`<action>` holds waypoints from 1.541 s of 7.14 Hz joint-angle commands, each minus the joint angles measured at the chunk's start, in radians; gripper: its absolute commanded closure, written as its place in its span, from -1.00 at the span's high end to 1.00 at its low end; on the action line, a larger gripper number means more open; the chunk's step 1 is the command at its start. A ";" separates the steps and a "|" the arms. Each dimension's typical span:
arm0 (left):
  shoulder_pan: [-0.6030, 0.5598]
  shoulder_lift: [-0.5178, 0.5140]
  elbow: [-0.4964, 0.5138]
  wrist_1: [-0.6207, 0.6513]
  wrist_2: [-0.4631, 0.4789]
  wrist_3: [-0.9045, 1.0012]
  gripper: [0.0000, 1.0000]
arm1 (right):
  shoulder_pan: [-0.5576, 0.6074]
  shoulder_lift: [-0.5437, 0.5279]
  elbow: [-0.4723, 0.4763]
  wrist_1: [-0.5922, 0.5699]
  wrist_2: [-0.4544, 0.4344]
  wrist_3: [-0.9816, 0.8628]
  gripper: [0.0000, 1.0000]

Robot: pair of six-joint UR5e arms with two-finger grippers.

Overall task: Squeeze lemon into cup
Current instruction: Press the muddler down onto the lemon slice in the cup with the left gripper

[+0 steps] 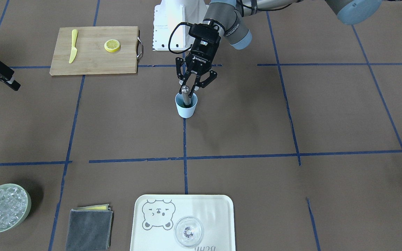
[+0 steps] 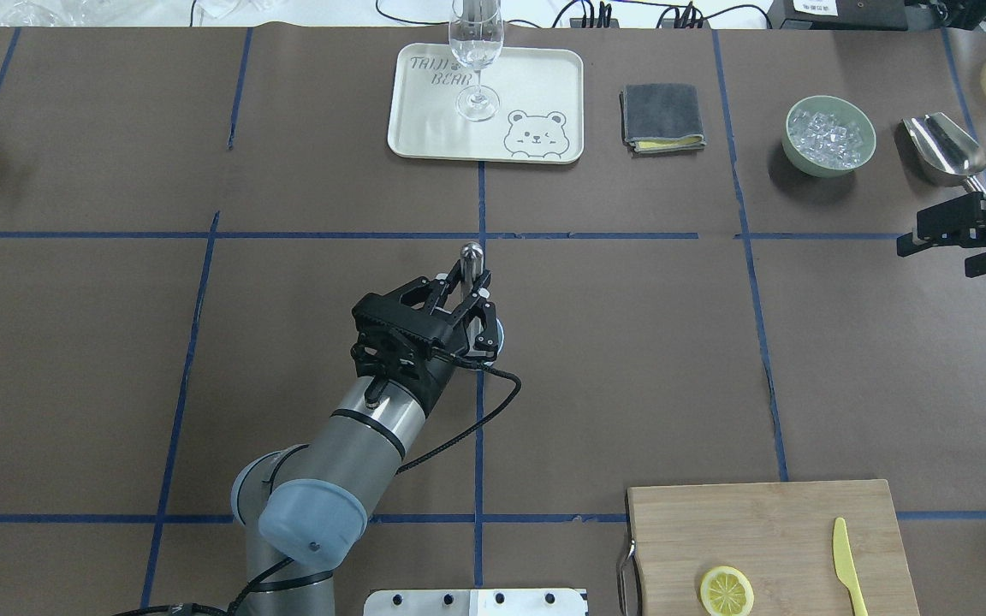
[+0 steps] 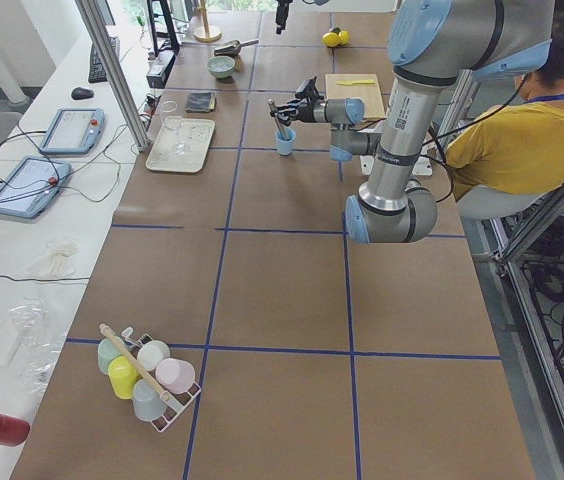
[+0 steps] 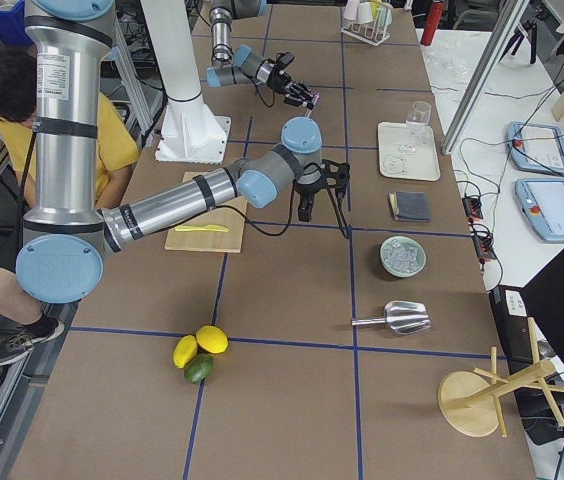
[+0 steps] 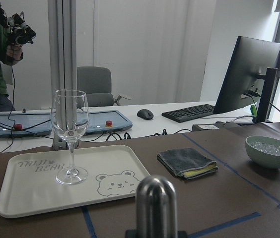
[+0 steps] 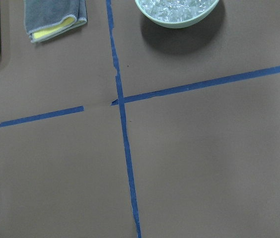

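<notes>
— While the left gripper [image 1: 189, 84] hangs over the cup [image 1: 186, 108], what is it doing with that metal rod?

— Its jaws are closed, one on either side of the rounded head of a metal muddler [image 1: 186, 91]. The muddler stands in the cup, leaning slightly. Both pads grip it. The wrist camera shows only the rod's domed top.

— Where is the cup itself?

— On the brown table cover near the middle, on a blue tape line. From overhead the gripper hides nearly all of it.

— And the lemon?

— One lemon slice [image 1: 112, 45] lies flat on the wooden cutting board [image 1: 92, 59], pale segmented face up. It is on the robot's right, well apart from the cup. A yellow knife [image 1: 73, 46] lies on the same board, apart from the slice.

— What about the other arm?

— The right gripper [image 2: 929, 241] is out over the table's right part with its fingers spread and nothing between them.

— Anything on the far side?

— A cream tray with a bear print [image 2: 424, 128] carries an upright wine glass [image 2: 477, 51]. To the right come a folded grey cloth [image 2: 662, 115], a pale-green bowl [image 2: 829, 171] of ice cubes [image 2: 829, 135] and a metal scoop [image 2: 942, 145].
</notes>
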 commanded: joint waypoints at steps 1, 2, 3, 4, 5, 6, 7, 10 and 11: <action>0.005 -0.002 0.000 0.000 0.000 0.002 -1.00 | 0.000 0.002 -0.002 -0.001 0.000 0.000 1.00; 0.005 -0.004 -0.004 0.000 0.000 0.006 -1.00 | 0.000 0.002 -0.002 0.001 0.000 0.000 1.00; 0.005 -0.007 -0.009 0.000 0.000 0.011 -1.00 | -0.002 0.002 -0.004 0.001 0.000 0.000 1.00; 0.005 -0.012 -0.029 0.000 -0.003 0.014 -1.00 | 0.000 0.002 -0.002 -0.001 0.000 0.000 1.00; 0.000 -0.021 -0.075 0.005 -0.008 0.107 -1.00 | -0.002 0.002 0.001 -0.001 0.000 0.002 1.00; -0.011 -0.027 -0.116 0.011 -0.011 0.182 -1.00 | 0.000 0.002 0.004 -0.001 0.002 0.002 1.00; -0.038 -0.038 -0.145 0.047 -0.024 0.198 -1.00 | 0.000 0.002 0.007 0.001 0.003 0.005 1.00; -0.138 -0.053 -0.351 0.401 -0.238 0.166 -1.00 | 0.000 0.002 0.007 0.001 0.031 0.008 1.00; -0.161 -0.050 -0.365 0.467 -0.305 0.123 -1.00 | 0.000 0.002 0.008 0.001 0.032 0.008 1.00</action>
